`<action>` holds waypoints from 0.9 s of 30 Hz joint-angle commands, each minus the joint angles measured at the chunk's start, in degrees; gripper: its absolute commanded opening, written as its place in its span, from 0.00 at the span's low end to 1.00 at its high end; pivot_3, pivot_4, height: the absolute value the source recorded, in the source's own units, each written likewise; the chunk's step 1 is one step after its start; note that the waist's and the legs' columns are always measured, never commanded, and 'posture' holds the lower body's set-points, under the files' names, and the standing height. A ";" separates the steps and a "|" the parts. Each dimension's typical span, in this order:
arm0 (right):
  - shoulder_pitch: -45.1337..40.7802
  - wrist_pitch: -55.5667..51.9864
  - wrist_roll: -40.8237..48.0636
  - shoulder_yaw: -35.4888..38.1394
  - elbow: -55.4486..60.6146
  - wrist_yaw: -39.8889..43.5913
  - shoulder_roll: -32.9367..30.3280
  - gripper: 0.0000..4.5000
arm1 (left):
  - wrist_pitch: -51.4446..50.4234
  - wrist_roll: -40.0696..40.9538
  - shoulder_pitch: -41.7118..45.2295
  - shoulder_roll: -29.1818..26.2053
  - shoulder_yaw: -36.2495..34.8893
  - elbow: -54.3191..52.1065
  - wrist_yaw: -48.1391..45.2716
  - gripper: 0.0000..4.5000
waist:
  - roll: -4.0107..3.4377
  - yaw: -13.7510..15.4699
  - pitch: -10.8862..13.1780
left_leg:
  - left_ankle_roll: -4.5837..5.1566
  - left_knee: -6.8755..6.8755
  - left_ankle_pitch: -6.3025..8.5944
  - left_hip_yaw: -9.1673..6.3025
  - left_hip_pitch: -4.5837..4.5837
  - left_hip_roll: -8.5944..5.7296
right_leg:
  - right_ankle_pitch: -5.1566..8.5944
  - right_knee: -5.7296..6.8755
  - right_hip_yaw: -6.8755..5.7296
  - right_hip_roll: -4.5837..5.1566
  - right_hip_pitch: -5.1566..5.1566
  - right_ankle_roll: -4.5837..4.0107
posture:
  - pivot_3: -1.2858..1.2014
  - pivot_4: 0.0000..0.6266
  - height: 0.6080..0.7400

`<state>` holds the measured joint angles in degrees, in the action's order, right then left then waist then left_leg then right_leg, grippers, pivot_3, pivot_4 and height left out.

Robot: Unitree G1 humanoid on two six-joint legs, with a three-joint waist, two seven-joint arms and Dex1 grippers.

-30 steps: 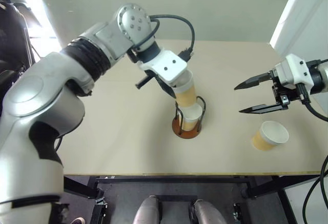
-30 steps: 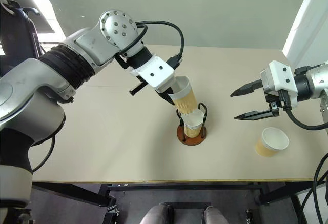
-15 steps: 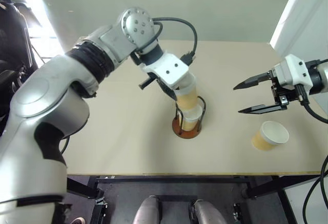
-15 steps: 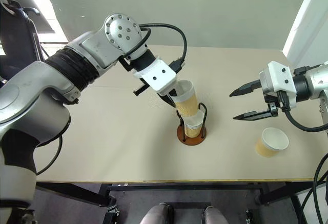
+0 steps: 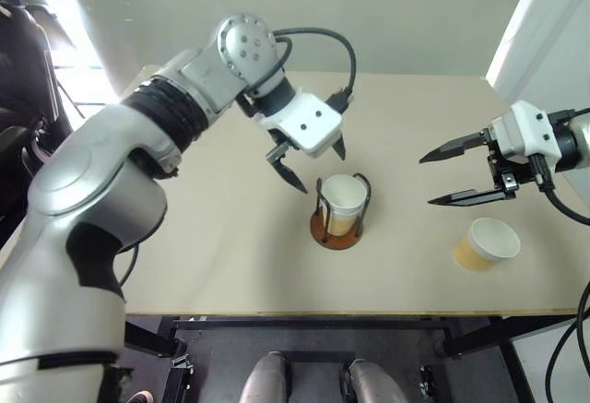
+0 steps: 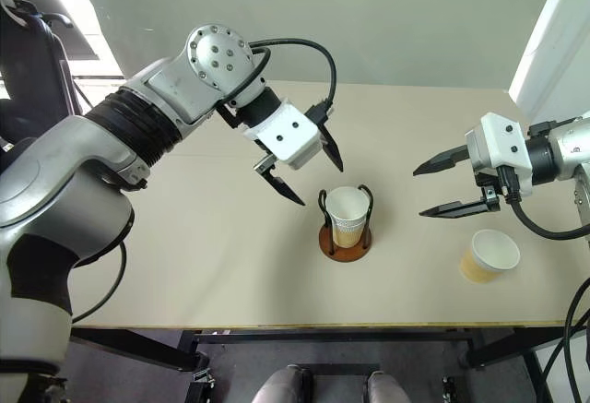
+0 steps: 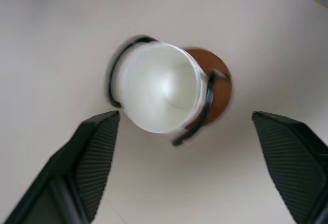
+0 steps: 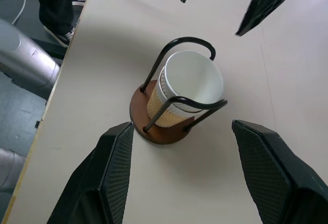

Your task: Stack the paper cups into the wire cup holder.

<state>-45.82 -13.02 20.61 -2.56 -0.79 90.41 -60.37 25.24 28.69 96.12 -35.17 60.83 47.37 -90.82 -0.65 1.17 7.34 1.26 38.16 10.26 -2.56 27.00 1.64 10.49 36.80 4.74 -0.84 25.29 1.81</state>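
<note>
a pale beige table carries two things. the wire cup holder stands upright near its middle on a rust-brown disc, with nested paper cups inside. well apart, toward the right front edge, a lone paper cup stands upright.

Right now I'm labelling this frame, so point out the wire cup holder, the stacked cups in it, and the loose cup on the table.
wire cup holder (image 8: pixel 154 131): right wrist view, brown disc base.
stacked cups (image 8: pixel 193 78): right wrist view, white inside of top cup.
loose cup (image 5: pixel 491 240): left eye view, white inside.
</note>
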 commanded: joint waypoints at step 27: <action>25.64 1.40 -5.54 5.22 5.27 0.48 -22.15 0.70 | -38.08 9.81 -14.21 -5.21 -28.05 -15.51 -1.68 0.99 | -0.08 0.51 -0.03 | 0.01 -0.05 0.02 0.13 -0.49 -0.01 | 0.17 0.04 0.16 -0.01 -0.40 0.02 | 0.52 0.24 1.00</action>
<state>-20.13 -13.24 16.19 1.28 3.60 91.50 -82.01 -12.98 38.43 81.09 -40.34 35.25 32.20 -90.85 -0.72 1.68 7.31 1.27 38.10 10.28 -2.40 26.48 1.63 10.66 36.84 4.94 -0.83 24.86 1.85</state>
